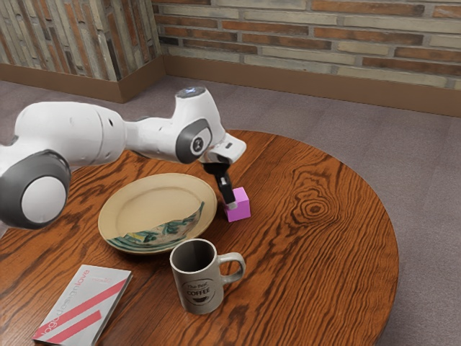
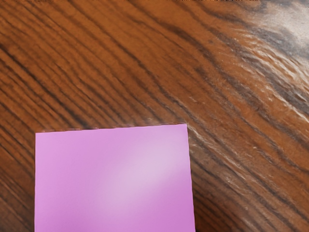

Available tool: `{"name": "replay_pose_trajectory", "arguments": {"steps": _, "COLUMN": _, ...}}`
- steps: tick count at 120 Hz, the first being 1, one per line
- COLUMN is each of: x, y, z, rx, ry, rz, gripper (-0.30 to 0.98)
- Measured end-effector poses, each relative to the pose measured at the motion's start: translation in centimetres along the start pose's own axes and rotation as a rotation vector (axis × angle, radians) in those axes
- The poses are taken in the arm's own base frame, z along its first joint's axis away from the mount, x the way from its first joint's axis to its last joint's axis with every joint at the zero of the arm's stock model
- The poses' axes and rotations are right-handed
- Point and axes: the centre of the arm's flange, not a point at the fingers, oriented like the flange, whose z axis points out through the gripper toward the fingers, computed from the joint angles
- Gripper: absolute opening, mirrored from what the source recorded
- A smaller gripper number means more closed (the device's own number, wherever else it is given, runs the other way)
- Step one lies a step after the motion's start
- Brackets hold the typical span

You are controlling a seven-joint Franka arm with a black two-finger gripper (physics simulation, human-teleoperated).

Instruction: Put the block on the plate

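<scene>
The pink block (image 1: 242, 206) sits on the round wooden table (image 1: 324, 274), just beside the plate (image 1: 157, 200) and off it. The gripper (image 1: 232, 205) is down at the block, covering part of it in the exterior view; I cannot tell whether the fingers are released or grasping it. The plate's raised rim stands next to the block. Toward the exterior camera, a coffee mug (image 1: 193, 290) stands upright near the rim, and a book (image 1: 85, 305) lies flat near the plate. The exterior view gives this layout and the brick wall (image 1: 302, 45); the wrist view gives the block's smooth face up close, with dark wood grain and a pale gleam on the table.
</scene>
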Motion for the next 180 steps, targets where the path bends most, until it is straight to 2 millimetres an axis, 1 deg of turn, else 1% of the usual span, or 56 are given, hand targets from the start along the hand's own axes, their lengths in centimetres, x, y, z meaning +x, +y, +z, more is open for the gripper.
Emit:
{"name": "replay_pose_trajectory", "arguments": {"steps": 10, "x": -0.1, "y": -0.4, "z": 1.1, "rx": -0.009, "ry": -0.002, "rz": 0.020, "gripper": 0.69}}
{"name": "replay_pose_trajectory", "arguments": {"steps": 27, "x": -0.2, "y": -0.8, "z": 2.5, "rx": -0.018, "ry": -0.004, "rz": 0.049, "gripper": 0.69}}
{"name": "replay_pose_trajectory", "arguments": {"steps": 45, "x": -0.3, "y": -0.6, "z": 3.8, "rx": -0.032, "ry": -0.006, "rz": 0.076, "gripper": 0.69}}
{"name": "replay_pose_trajectory", "arguments": {"steps": 56, "x": 0.7, "y": -0.8, "z": 3.0, "rx": -0.016, "ry": 0.016, "rz": 0.097, "gripper": 0.66}}
{"name": "replay_pose_trajectory", "arguments": {"steps": 87, "x": 0.8, "y": -1.2, "z": 2.7, "rx": -0.012, "ry": 0.028, "rz": 0.119, "gripper": 0.46}}
{"name": "replay_pose_trajectory", "arguments": {"steps": 106, "x": 0.5, "y": -1.5, "z": 2.8, "rx": -0.010, "ry": 0.030, "rz": 0.121, "gripper": 0.41}}
{"name": "replay_pose_trajectory", "arguments": {"steps": 125, "x": 1.1, "y": -1.0, "z": 2.5, "rx": -0.011, "ry": 0.035, "rz": 0.137, "gripper": 0.37}}
{"name": "replay_pose_trajectory", "arguments": {"steps": 129, "x": 1.4, "y": -0.9, "z": 2.2, "rx": -0.007, "ry": 0.039, "rz": 0.143, "gripper": 0.36}}
{"name": "replay_pose_trajectory", "arguments": {"steps": 133, "x": 1.9, "y": -0.8, "z": 1.4, "rx": 0.004, "ry": 0.048, "rz": 0.151, "gripper": 0.36}}
{"name": "replay_pose_trajectory", "arguments": {"steps": 139, "x": 2.7, "y": -0.7, "z": -1.3, "rx": 0.032, "ry": 0.068, "rz": 0.164, "gripper": 0.35}}
{"name": "replay_pose_trajectory", "arguments": {"steps": 145, "x": 2.5, "y": 0.2, "z": -4.7, "rx": 0.049, "ry": 0.075, "rz": 0.172, "gripper": 0.34}}
{"name": "replay_pose_trajectory", "arguments": {"steps": 149, "x": 1.5, "y": 0.8, "z": -6.8, "rx": 0.057, "ry": 0.069, "rz": 0.167, "gripper": 0.34}}
{"name": "replay_pose_trajectory", "arguments": {"steps": 153, "x": -0.1, "y": 1.4, "z": -8.5, "rx": 0.059, "ry": 0.056, "rz": 0.155, "gripper": 0.34}}
{"name": "replay_pose_trajectory", "arguments": {"steps": 157, "x": -2.3, "y": 1.8, "z": -10.0, "rx": 0.059, "ry": 0.037, "rz": 0.134, "gripper": 0.34}}
{"name": "replay_pose_trajectory", "arguments": {"steps": 163, "x": -6.5, "y": 2.1, "z": -11.5, "rx": 0.054, "ry": 0.008, "rz": 0.085, "gripper": 0.34}}
{"name": "replay_pose_trajectory", "arguments": {"steps": 169, "x": -10.2, "y": 1.6, "z": -11.9, "rx": 0.045, "ry": -0.016, "rz": 0.031, "gripper": 0.35}}
{"name": "replay_pose_trajectory", "arguments": {"steps": 175, "x": -13.7, "y": 1.1, "z": -11.2, "rx": 0.028, "ry": -0.044, "rz": -0.024, "gripper": 0.35}}
{"name": "replay_pose_trajectory", "arguments": {"steps": 180, "x": -15.9, "y": 0.7, "z": -10.5, "rx": 0.014, "ry": -0.061, "rz": -0.064, "gripper": 0.35}}
